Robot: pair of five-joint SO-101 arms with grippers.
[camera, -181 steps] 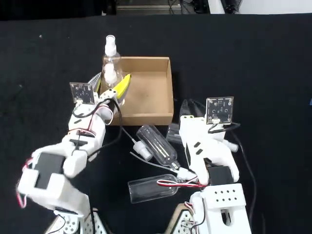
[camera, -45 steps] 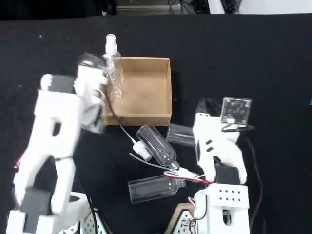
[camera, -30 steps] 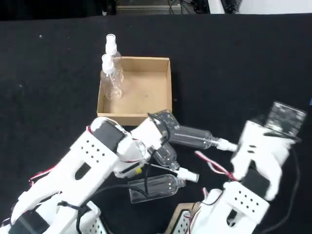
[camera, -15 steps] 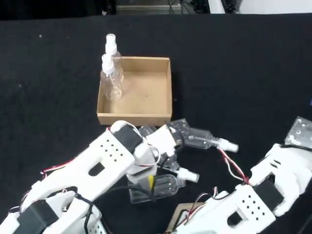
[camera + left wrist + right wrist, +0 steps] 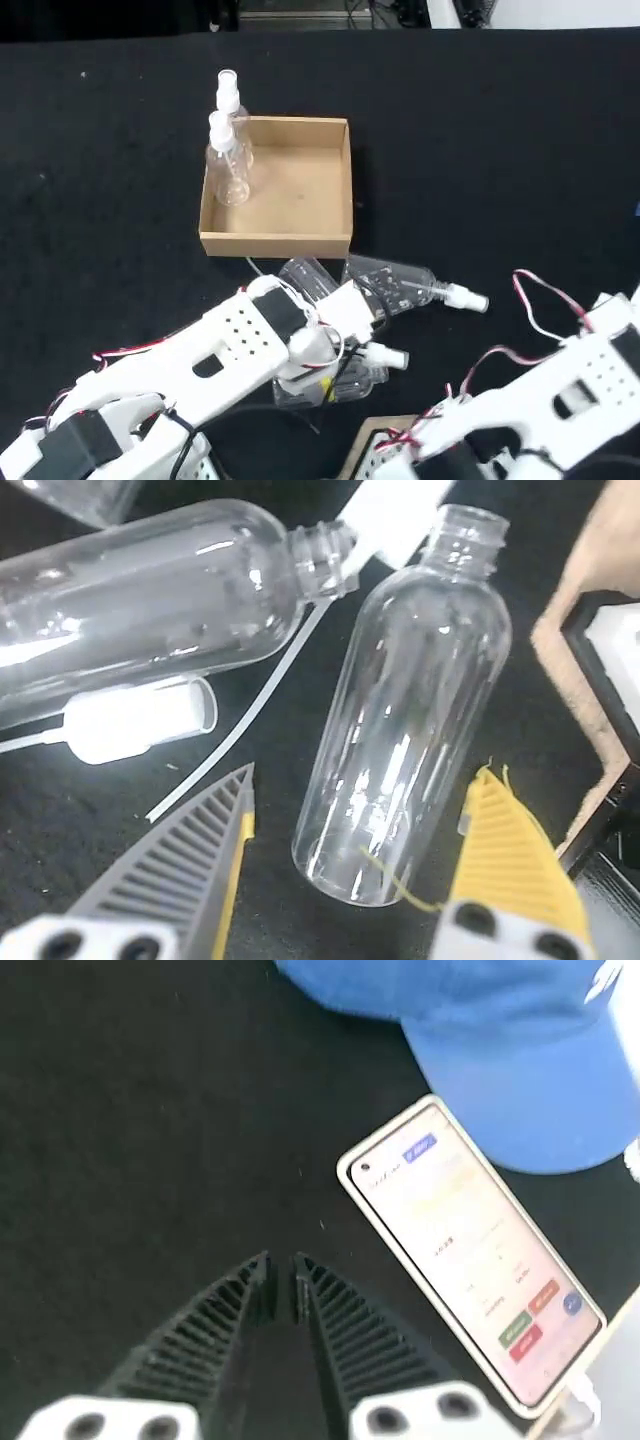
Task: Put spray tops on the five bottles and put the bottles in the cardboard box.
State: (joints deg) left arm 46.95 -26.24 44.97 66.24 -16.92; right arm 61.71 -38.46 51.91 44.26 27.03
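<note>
Bottles are the job, and the nearest is an uncapped bottle (image 5: 410, 700) lying on the black tabletop (image 5: 520, 150). The left pincer (image 5: 365, 775) hangs wide open over its base end, one finger on either side, gripping nothing yet. Just beside it lies a second uncapped bottle (image 5: 140, 590), with a loose spray top (image 5: 130, 720) next to that and another spray top (image 5: 386, 355) by the open necks. Farther out, a capped bottle (image 5: 390, 285) lies on its side near the front wall of the cardboard box (image 5: 300, 240). At the box's far left corner stand a front standing bottle (image 5: 228, 165) and a rear standing bottle (image 5: 229, 95), both capped. The right pincer (image 5: 283, 1265), all but closed and empty, sits over bare tabletop by a phone (image 5: 470, 1260) and a blue cap (image 5: 520, 1050). By my reckoning three tops are on and two bottles seem boxed, so two tops and three bottles remain.
</note>
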